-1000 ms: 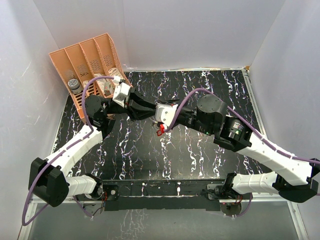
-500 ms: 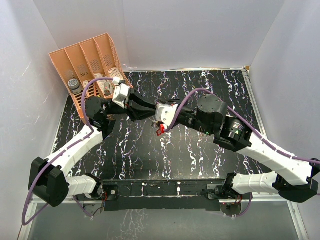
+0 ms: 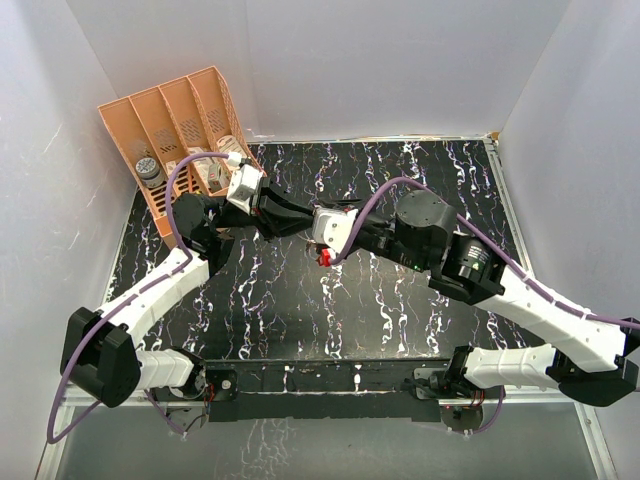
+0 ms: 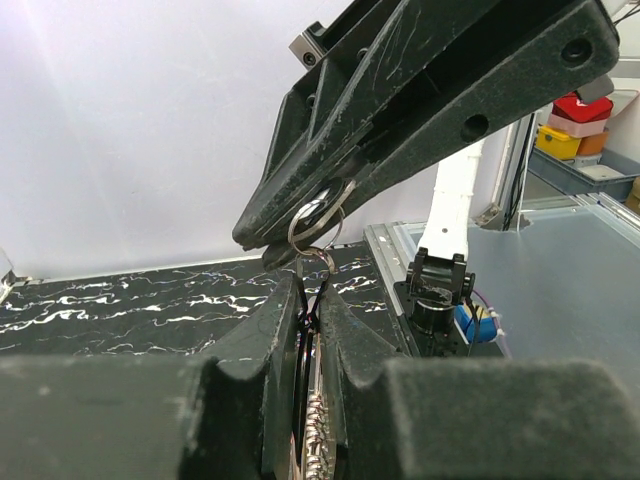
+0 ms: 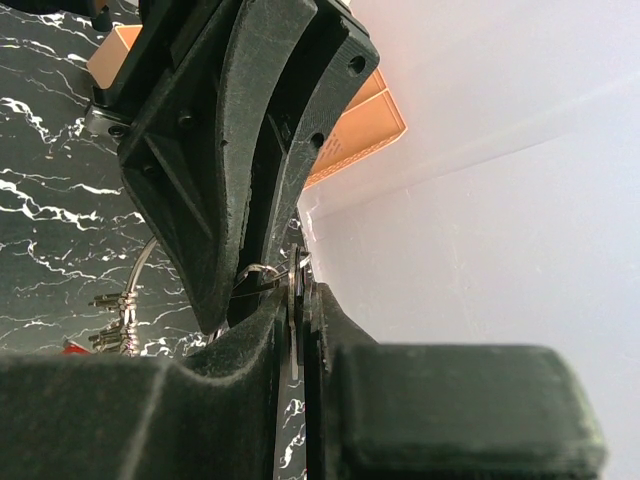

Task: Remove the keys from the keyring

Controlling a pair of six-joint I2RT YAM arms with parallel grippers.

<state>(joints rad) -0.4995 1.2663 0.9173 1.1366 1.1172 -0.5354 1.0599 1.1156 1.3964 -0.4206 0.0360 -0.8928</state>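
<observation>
Right pincer [image 5: 296, 305] is pressed together on the keyring [image 4: 316, 215]. The silvery loop sits nipped at its very tip, in the air above the middle of the bench [image 3: 400, 310]. I judge that hold is there to anchor the ring while the other arm works a key along the wire.

Left pincer [image 4: 309, 300] comes in from the opposite side, tip to tip with it. Its jaws are drawn nearly together on a thin piece seen edge-on, just under a smaller ring. Toothed metal shows lower down in the slot, so I take the piece for one of the keys [image 5: 112, 308], though the view is too tight to be certain. The rest of the bunch hangs free beneath the two tips, the red key [image 3: 324, 258] lowest.

Both arms reach inward from the near edge and meet over the bench, so neither has much room to turn. In each wrist view the other pincer hides much of the ring, and the split in the wire cannot be made out.

An orange rack [image 3: 175, 115] with small containers in it stands at the far left corner, close behind the left wrist, and could hinder a pull back that way. A purple cable [image 3: 385, 185] arches over the right arm and another loops over the left, neither touching the keys.
</observation>
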